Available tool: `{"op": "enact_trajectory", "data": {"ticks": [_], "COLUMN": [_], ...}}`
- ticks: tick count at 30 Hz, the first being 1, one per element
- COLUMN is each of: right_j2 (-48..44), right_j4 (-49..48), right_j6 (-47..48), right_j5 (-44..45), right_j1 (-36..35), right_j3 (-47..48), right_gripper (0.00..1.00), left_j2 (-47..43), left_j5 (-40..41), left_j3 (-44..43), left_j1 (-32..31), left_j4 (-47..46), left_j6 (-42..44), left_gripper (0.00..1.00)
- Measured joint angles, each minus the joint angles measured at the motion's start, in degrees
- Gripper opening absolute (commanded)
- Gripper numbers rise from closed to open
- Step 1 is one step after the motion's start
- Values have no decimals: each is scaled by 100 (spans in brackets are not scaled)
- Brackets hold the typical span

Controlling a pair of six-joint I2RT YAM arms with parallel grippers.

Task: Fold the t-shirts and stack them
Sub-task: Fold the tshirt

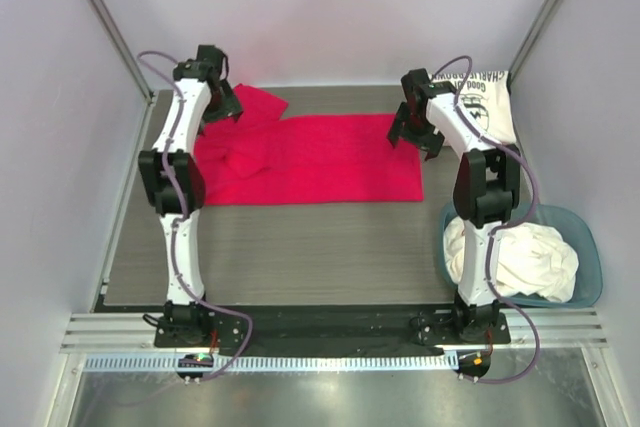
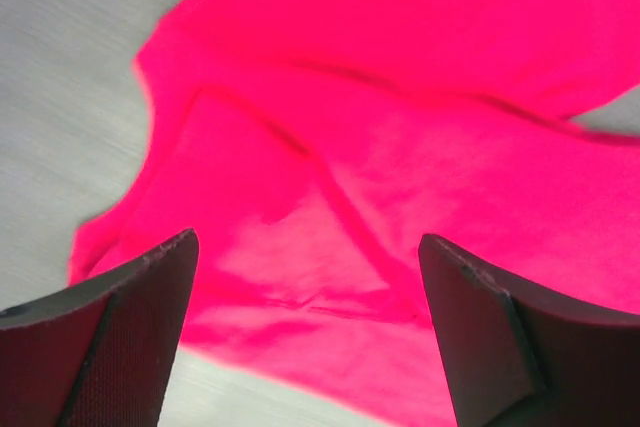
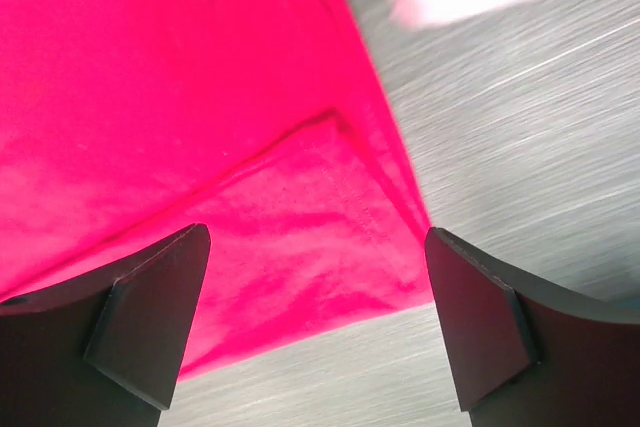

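Starting nearest the arm bases, a blue-grey tub [image 1: 592,247] sits at the right of the table [image 1: 300,257], heaped with white shirts [image 1: 535,257]; how many are in there cannot be told. Past a bare strip of tabletop lies the red shirt [image 1: 320,162], spread flat along its right half and bunched into ridges at its left end. The left gripper [image 2: 310,247] hangs over that bunched end and the right gripper [image 3: 318,237] over the far right hem corner, both with fingers spread wide and nothing between them. Whether the tips touch the cloth is not clear. The shirt looks light and limp, likely to sag, crease and drag on the table, so a pinch at the stitched hem corner on the right and at a firm seam or shoulder edge on the left should carry it best. The left arm covers part of the bunch, so neck and sleeves are hard to sort out. Farthest off, at the right corner, the cream shirt [image 1: 492,97] lies partly behind the right arm, its black print cut off.
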State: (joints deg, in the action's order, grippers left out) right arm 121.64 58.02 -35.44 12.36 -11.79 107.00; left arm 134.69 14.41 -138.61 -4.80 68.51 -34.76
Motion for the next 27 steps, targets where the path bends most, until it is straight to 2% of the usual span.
{"op": "enact_trajectory", "data": {"ticks": [3,5,12,16,20,27], "right_j2": [-155,-450,-2225,-2319,-2227,-1867], "right_j4": [59,7,-610,-898,-1064,-1502], "right_j6": [46,61,-63,-70,-66,-63], "right_j5": [22,-7,-553,-780,-835,-846], "right_j1": [59,107,22,-11,-9,-9], "right_j3": [138,-138,-2870,-3696,-3921,-3917], "right_gripper": [95,93,84,83,77,71], "left_j2": [-765,-1403,-4089,-4529,-4286,-4076], "left_j5": [-105,-133,-466,-931,-1290,-1582], "left_j3": [1189,2020,5565,7010,7615,7805], "left_j1": [245,407,1088,1523,1790,1950], "left_j4": [-120,-249,-1182,-1832,-2291,-3132], "left_j6": [-35,-87,-557,-839,-1014,-1213], "left_gripper": [92,91,89,89,85,82]}}
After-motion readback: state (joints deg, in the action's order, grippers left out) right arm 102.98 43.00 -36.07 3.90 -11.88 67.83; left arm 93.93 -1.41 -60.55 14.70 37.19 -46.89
